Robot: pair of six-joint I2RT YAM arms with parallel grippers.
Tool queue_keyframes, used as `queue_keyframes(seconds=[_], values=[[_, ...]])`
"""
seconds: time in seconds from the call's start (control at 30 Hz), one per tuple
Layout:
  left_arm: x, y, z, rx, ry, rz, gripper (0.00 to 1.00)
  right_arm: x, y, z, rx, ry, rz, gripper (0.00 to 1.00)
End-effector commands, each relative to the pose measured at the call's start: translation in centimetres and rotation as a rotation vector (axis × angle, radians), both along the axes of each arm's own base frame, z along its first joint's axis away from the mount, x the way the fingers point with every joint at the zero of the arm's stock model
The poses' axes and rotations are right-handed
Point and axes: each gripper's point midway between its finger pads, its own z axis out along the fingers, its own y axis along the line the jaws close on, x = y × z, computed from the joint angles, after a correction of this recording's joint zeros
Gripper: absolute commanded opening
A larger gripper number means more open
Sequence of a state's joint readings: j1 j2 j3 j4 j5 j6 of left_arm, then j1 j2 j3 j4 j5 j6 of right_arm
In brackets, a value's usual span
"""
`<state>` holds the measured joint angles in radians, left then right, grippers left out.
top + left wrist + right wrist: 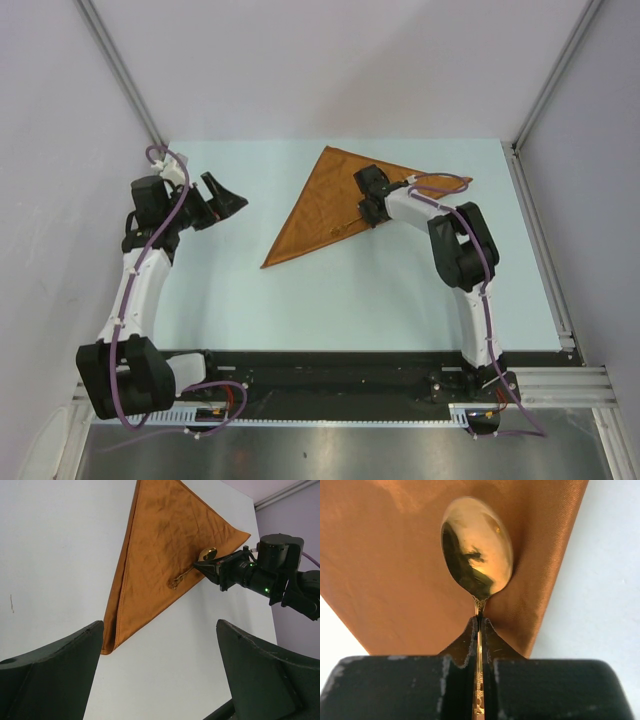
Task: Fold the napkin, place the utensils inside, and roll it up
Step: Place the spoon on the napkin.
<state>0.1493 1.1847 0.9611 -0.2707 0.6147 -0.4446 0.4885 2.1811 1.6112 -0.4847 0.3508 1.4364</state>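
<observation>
Tightly between right jaws, the spoon (477, 550)

surface: pale blue table (300, 300) | lying on it: rust-orange napkin (320, 205), folded into a triangle

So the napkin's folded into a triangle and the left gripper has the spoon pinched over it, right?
Not the left. The right gripper is shut on the spoon over the triangle-folded napkin; the right wrist view shows it. The left gripper stands open and empty, off the cloth.
</observation>
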Motion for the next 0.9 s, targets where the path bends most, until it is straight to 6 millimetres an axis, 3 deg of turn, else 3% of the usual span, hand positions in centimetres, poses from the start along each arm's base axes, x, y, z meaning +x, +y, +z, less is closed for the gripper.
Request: queue_keyframes(seconds=[0.0, 0.33, 0.87], values=[[0.1, -0.1, 0.5, -0.019, -0.022, -0.017, 0.99, 1.6, -0.7, 1.4, 0.011, -0.045, -0.068, 0.00], [0.1, -0.4, 0.2, -0.035, -0.010, -0.032, 0.99, 2.1, -1.6, 0.2, 0.035, -0.025, -0.113, 0.00], [0.2, -0.4, 0.1, -0.033, -0.006, -0.033, 0.98, 2.9, -0.5, -0.4, 0.107, -0.043, -0.121, 0.00]])
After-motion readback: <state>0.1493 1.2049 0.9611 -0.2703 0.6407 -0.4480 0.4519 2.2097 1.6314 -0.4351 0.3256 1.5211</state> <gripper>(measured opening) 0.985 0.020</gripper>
